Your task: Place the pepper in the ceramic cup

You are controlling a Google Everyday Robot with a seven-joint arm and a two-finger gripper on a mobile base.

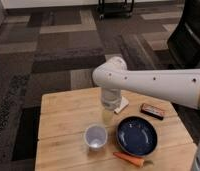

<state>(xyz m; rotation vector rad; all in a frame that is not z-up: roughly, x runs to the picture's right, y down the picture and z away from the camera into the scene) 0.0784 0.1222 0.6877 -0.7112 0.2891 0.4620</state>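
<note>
Standing on a wooden table (pixel 58 125): ceramic cup (pixel 95 136), upright, near the front, left of a dark blue bowl (pixel 137 135). Pepper (pixel 129 159): lying flat at the front edge, just before the bowl (not in the cup). Beige block (pixel 124 104) and dark bar with red label (pixel 152 111): rear right. Gripper (pixel 111 102): hanging from the white arm (pixel 158 82) over the table's rear middle, just beside the block, behind the cup; whether spread or closed, I cannot tell.
</note>
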